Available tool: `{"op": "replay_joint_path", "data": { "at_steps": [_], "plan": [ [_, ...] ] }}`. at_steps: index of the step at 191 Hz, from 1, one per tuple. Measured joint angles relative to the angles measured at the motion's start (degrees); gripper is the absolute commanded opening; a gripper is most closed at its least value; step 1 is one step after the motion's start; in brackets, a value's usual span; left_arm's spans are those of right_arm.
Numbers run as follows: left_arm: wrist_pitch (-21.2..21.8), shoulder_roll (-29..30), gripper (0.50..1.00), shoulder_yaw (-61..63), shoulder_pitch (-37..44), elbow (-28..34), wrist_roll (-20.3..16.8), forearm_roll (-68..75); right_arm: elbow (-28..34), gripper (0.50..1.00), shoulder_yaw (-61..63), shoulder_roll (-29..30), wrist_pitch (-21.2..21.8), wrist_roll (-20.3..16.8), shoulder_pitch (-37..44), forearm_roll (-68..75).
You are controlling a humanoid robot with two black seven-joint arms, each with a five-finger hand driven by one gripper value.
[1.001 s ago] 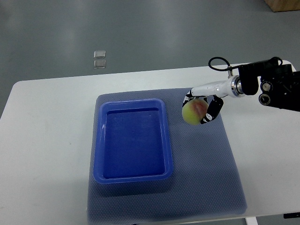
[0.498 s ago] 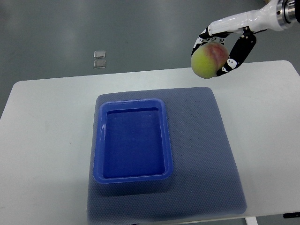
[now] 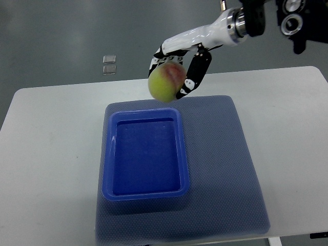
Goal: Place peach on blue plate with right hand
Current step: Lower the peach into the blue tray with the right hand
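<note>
A yellow-green peach [image 3: 165, 83] with a red blush hangs in the air, held by my right hand [image 3: 177, 74], whose fingers are shut on it. The hand's arm comes in from the upper right. The peach sits above the far rim of the blue plate [image 3: 108, 154], a deep rectangular blue tray with nothing in it, lying on a blue-grey mat [image 3: 225, 164]. My left arm does not show.
The mat lies on a white table [image 3: 51, 154] whose near and far edges are in view. Two small clear squares [image 3: 108, 64] lie on the grey floor beyond the table's far edge.
My right hand lifted the peach off the mat at the tray's right, rose high, then carried it left to above the tray's far rim.
</note>
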Motion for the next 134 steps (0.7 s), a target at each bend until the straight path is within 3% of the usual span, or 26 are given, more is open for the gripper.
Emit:
{"op": "replay_joint_path", "data": {
  "at_steps": [71,94,134],
  "plan": [
    [0.0,0.0,1.000,0.1,0.0,-0.1,0.0,0.1,-11.0,0.500,-1.5,21.8,-4.0,0.0,-11.9,-1.0],
    [0.0,0.0,1.000,0.1,0.0,0.0,0.0,0.1,-14.6,0.500,-1.6,25.0,-4.6,0.0,-15.5,-2.6],
    [0.1,0.0,1.000,0.0,0.0,0.1,0.0,0.0,-18.5,0.500,-1.7,25.7,-5.0,0.0,-18.7,-6.0]
  ]
}}
